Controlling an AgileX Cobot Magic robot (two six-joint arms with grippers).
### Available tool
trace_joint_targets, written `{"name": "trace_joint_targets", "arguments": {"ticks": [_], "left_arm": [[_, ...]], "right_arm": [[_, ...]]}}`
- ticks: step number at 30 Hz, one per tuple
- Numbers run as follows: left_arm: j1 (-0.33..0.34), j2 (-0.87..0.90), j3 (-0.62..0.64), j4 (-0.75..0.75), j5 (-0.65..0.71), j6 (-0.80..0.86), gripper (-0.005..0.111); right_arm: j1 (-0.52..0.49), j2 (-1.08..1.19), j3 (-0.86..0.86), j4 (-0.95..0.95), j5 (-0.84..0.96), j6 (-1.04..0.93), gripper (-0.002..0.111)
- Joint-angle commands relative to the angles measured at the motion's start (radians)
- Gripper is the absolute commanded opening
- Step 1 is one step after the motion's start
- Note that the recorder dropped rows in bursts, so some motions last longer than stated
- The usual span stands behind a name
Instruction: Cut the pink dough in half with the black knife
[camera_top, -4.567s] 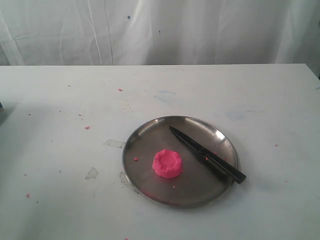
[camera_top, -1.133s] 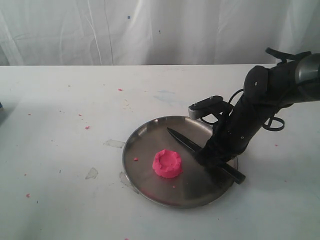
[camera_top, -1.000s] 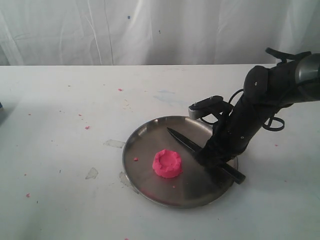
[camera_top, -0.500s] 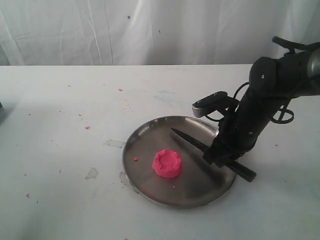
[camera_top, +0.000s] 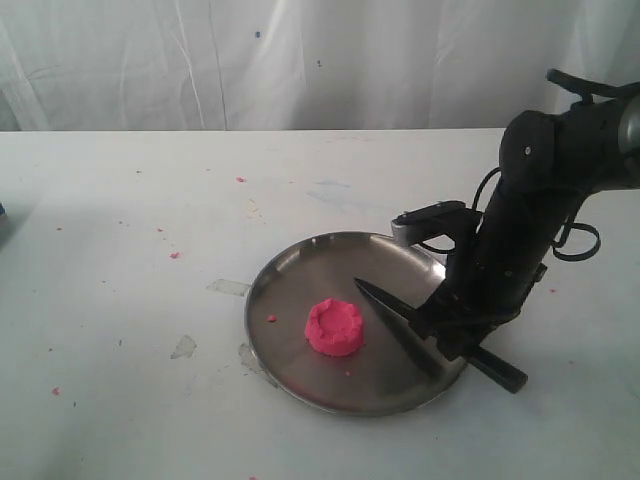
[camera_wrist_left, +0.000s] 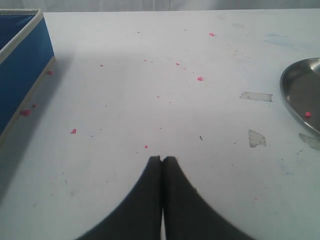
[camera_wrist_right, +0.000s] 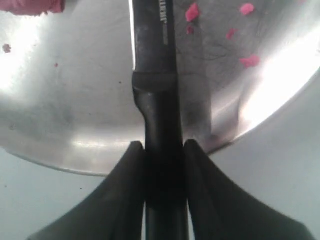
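Resting over the bare white bench (camera_wrist_left: 150, 100), the left end effector (camera_wrist_left: 162, 160) is clenched on nothing. Further right, the pink dough (camera_top: 334, 326) sits mid steel plate (camera_top: 290, 270); the right end effector (camera_wrist_right: 162, 150) clamps the black knife (camera_top: 400, 320) by its handle, blade above the plate.

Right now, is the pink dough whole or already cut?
Whole: the pink dough sits as one round puck on the plate, apart from the black knife.
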Motion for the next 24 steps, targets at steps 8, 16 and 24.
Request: {"name": "trace_joint_targets", "arguments": {"ticks": [8, 16, 24], "left_arm": [[0.0, -0.004, 0.003, -0.009, -0.004, 0.001, 0.0], [0.0, -0.004, 0.003, -0.009, -0.004, 0.001, 0.0], [0.0, -0.004, 0.003, -0.009, -0.004, 0.001, 0.0]], "right_arm": [[0.004, -0.012, 0.005, -0.002, -0.066, 0.03, 0.004], [0.004, -0.012, 0.042, -0.002, -0.07, 0.03, 0.004], [0.004, -0.002, 0.055, 0.0, -0.097, 0.001, 0.012]]}}
